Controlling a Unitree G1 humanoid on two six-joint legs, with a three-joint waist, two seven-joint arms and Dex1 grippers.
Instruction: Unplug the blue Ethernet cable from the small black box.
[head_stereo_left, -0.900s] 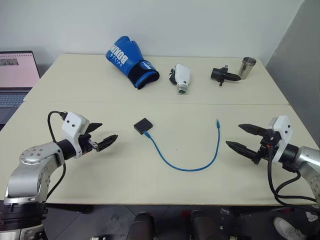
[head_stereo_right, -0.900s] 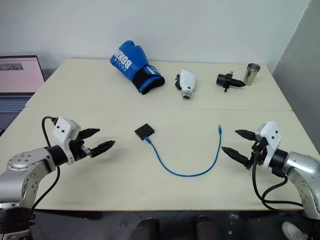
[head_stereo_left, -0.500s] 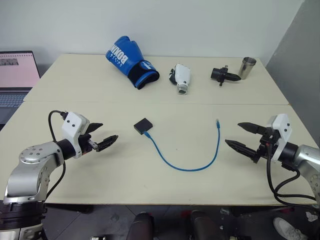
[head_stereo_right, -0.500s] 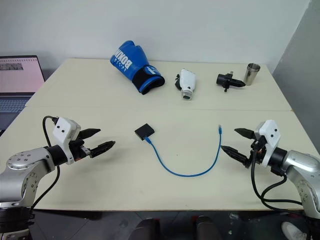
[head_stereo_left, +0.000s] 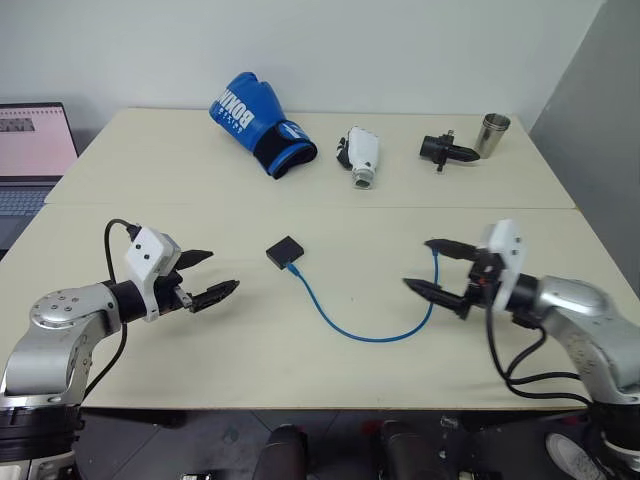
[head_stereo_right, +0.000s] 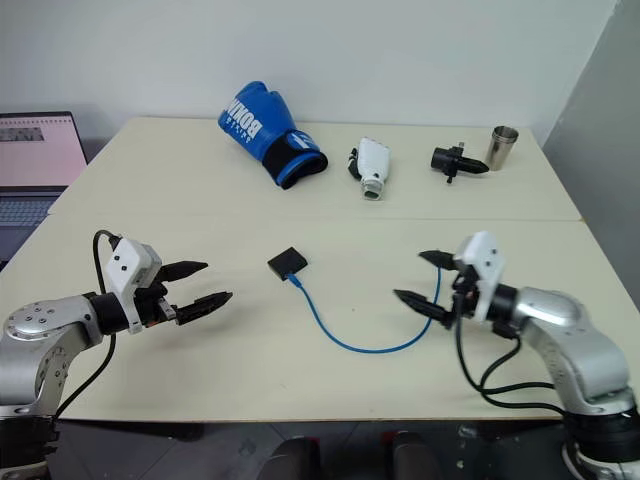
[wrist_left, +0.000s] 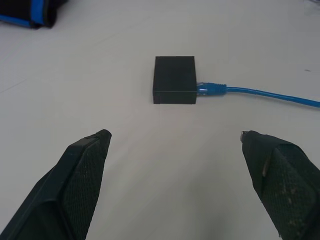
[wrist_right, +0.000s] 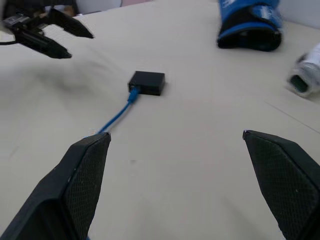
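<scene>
I have the cream bench (head_stereo_left: 150, 330) spread wide below me, and a laptop (head_stereo_left: 35, 150) sits off its left edge with the screen lit. Along the far side lie a blue boxing glove (head_stereo_left: 262, 122), then a white gadget (head_stereo_left: 361, 155) on its side, then a black cylinder with a pointed tip (head_stereo_left: 445, 150) just beside a small steel cup (head_stereo_left: 491, 134). All of these are well apart from the middle of the bench, and nothing lies between my claws and the work.

My left claw (head_stereo_left: 210, 275) hangs near the left side with its two black fingers spread wide, holding nothing, aimed toward the box. My right claw (head_stereo_left: 432, 266) is spread wide too and empty; it hangs over the right arm of the cable's loop, both fingers reaching across the cord as I see it from the head. It does not touch the cord.

The small black box (wrist_left: 174, 79) lies flat near the middle of the bench, square and matte. The blue cable (head_stereo_left: 375, 335) is plugged into its side at one end (wrist_left: 209, 89), runs toward me in a slack U and climbs back to a free plug (head_stereo_left: 435, 243) near the right claw.
</scene>
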